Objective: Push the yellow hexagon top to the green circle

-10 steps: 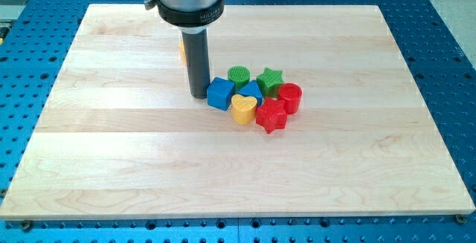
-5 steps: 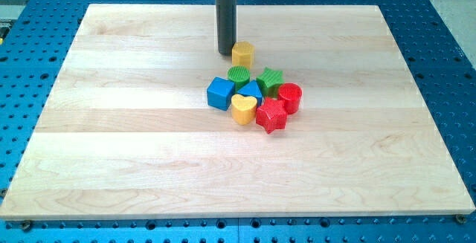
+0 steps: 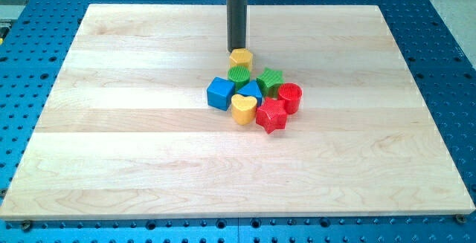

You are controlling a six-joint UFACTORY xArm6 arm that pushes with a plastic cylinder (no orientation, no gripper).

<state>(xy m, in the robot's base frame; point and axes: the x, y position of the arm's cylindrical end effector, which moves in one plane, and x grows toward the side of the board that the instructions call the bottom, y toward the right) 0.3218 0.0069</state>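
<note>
With no jaws to open or shut, my tip [image 3: 236, 50] sits touching the yellow hexagon [image 3: 241, 58] from above, so a short, centred nudge should seat it against the green circle [image 3: 239, 75].

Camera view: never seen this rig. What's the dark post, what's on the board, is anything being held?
There is one picture, from a single camera looking down at an angle on a wooden board that lies on a blue perforated table. The dark post is the end of a robot arm: a plain rod with no gripper, so nothing is held. It only slides and pushes. My tip sits just above the yellow hexagon, on its top side in the view. Directly below the hexagon, and touching it or nearly so, is the green circle. Clustered around that are a green star, blue cube, another blue block, yellow heart, red star and red cylinder.
</note>
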